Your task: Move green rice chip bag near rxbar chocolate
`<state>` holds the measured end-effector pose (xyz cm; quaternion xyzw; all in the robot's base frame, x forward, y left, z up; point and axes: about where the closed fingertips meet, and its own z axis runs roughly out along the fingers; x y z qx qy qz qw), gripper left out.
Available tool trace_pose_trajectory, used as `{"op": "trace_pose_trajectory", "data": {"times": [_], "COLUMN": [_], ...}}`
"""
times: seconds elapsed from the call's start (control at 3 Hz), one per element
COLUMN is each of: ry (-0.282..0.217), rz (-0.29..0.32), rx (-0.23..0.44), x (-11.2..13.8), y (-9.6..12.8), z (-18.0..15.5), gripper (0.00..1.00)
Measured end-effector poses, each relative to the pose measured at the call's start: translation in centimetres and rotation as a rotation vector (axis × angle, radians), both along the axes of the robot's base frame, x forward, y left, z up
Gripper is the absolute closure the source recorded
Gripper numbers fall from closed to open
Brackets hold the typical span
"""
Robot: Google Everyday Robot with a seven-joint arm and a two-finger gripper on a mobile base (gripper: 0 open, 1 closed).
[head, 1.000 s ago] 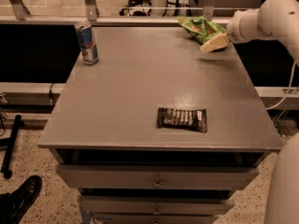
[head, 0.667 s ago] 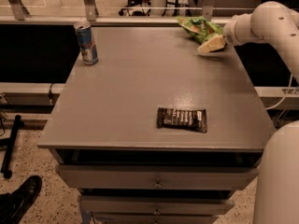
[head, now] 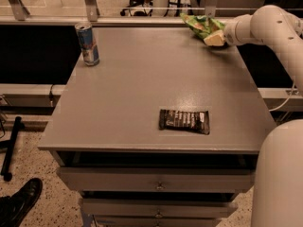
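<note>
Green crinkled film is what you are dealing with. In the camera view, the green rice chip bag (head: 199, 23) lies at the far right of the grey table (head: 132, 89), by the back rail. The gripper (head: 214, 38) is right against the bag's near side, at the end of the pale arm (head: 270, 25) reaching in from the right. Whether it has clamped on the bag you cannot tell. The rxbar chocolate (head: 184, 121) lies flat near the front edge, well apart from the bag. A blue can (head: 88, 43) stands upright at the far left corner, away from the likely path.

Expect the bag to be light, soft and puffy, with slick film that gives and may slide out of a shallow pinch. Its contents are probably brittle, so squeeze no harder than you must. Take a gathered fold or the crimped edge rather than the inflated middle, and set it down just beside the bar, not on it.
</note>
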<state>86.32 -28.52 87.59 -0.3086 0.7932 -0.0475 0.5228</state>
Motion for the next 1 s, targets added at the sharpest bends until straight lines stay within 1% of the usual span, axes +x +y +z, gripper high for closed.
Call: {"op": "trace_pose_trajectory", "data": {"times": [0.33,0.67,1.0], "ry": [-0.017,-0.046,-0.094], "rz": [0.004,0.047,0.115], "rx": [0.006,0.008,-0.01], "x": [0.0,-1.2,-2.8], "y": [0.2,1.5,3.1], "z": [0.5,2.0,4.4], "gripper": [0.64,0.95,1.0]}}
